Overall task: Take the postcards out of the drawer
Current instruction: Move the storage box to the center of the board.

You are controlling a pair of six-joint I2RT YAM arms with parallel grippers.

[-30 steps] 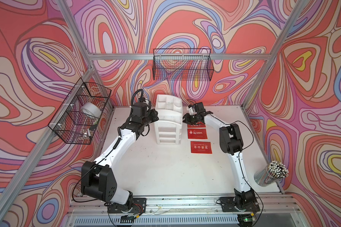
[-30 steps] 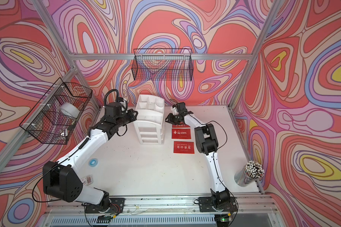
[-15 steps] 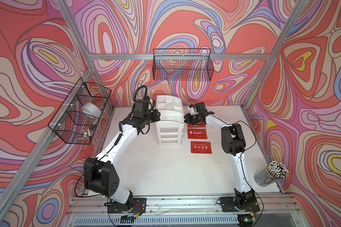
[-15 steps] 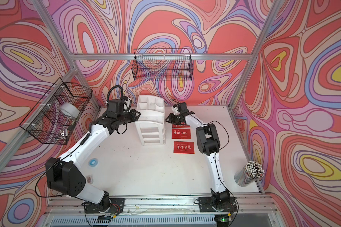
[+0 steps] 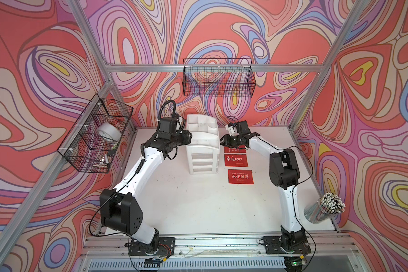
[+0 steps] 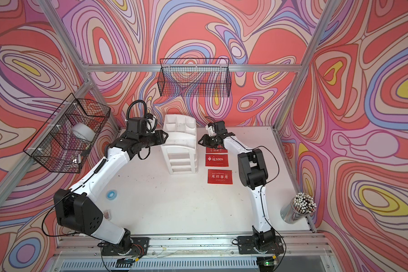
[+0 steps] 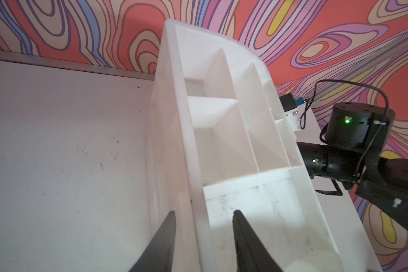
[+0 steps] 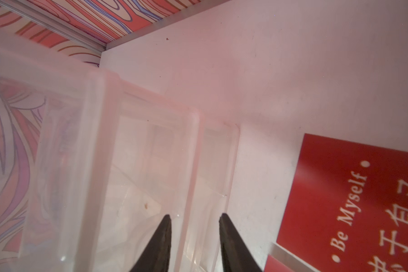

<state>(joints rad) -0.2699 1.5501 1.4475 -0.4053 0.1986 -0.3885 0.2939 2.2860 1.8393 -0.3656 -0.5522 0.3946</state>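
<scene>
The left arm (image 5: pixel 138 170) rises from its base at seven o'clock toward twelve. Its wrist is bent so the left gripper (image 5: pixel 189 138) points to three o'clock, jaws parted. The right arm (image 5: pixel 288 207) climbs from five o'clock, elbow folded, forearm running toward ten o'clock. The right gripper (image 5: pixel 221 142) faces nine o'clock, jaws likewise parted.

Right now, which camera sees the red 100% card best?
Both top views: the 100% card lies whole and readable beside the drawer unit. The left wrist view misses it. The right wrist view shows mostly the Be Myself card.
</scene>
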